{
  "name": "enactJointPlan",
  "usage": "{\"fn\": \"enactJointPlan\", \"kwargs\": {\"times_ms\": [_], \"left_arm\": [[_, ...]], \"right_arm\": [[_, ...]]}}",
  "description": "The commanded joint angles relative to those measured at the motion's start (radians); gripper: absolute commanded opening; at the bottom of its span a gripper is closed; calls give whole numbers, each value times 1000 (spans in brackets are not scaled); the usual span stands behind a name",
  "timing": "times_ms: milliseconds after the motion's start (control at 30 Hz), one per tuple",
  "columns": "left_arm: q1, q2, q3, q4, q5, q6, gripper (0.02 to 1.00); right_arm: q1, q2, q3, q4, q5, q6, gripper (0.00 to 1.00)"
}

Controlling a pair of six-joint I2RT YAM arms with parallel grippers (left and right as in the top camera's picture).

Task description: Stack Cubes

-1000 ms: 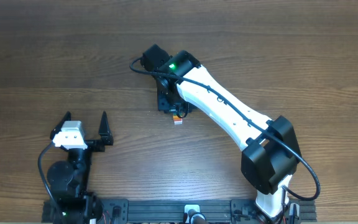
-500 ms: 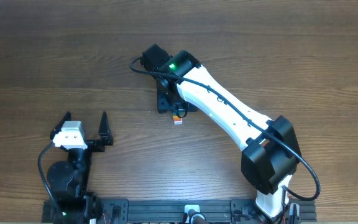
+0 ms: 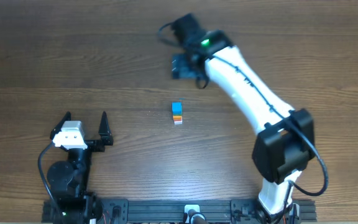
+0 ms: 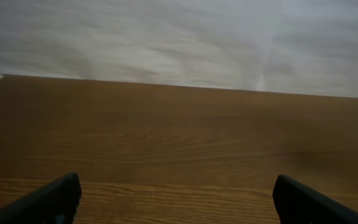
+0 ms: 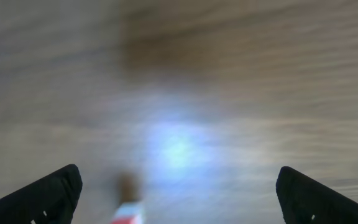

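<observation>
Right now the stack of cubes [image 3: 177, 113] stands alone near the middle of the wooden table [image 3: 55, 56], with a blue cube [image 3: 177, 107] on top and an orange and a pale one beneath. The right gripper [image 3: 184, 65] hangs on the far side of the stack, apart from it, fingers spread wide and holding nothing. The left gripper [image 3: 85, 116] sits at the near left, well apart from the stack, likewise spread wide and empty
</observation>
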Motion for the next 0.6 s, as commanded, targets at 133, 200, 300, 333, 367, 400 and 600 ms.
{"fn": "enactJointPlan", "kwargs": {"times_ms": [133,200,300,333,367,400,600], "left_arm": [[5,-8,-8,3,-8,-14,1000],[5,-8,-8,3,-8,-14,998],[5,-8,-8,3,-8,-14,1000],[5,-8,-8,3,-8,-14,1000],[5,-8,-8,3,-8,-14,1000],[5,-8,-8,3,-8,-14,1000],[5,-8,-8,3,-8,-14,1000]], "right_arm": [[-234,-48,35,-21,143,-177,993],[-281,-52,34,-27,145,-219,991],[-318,-79,21,-17,163,-276,993],[-322,-92,13,-9,165,-288,993],[-323,-113,0,5,165,-303,993],[-323,-138,-16,21,165,-309,993],[-323,-322,-195,150,130,-314,991]]}}
